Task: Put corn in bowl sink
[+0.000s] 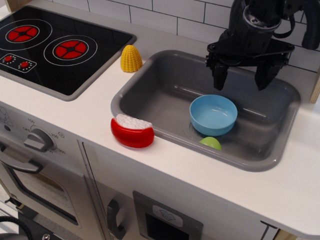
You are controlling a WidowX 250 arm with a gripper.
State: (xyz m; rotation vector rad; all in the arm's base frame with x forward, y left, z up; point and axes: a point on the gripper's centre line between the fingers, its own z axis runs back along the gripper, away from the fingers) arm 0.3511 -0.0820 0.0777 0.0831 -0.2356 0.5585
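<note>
The yellow ribbed corn (131, 58) stands upright on the white counter between the stove and the sink's left rim. The light-blue bowl (213, 114) sits empty inside the grey sink (145, 85), right of its middle. My black gripper (241, 78) hangs open and empty above the sink's far right part, just beyond the bowl and well right of the corn.
A small green rounded toy (210, 143) lies in the sink against the bowl's near side. A red dish with white top (132, 131) rests on the sink's front-left rim. A black stove (52, 47) with red burners fills the left counter. A tiled wall (170, 12) stands behind.
</note>
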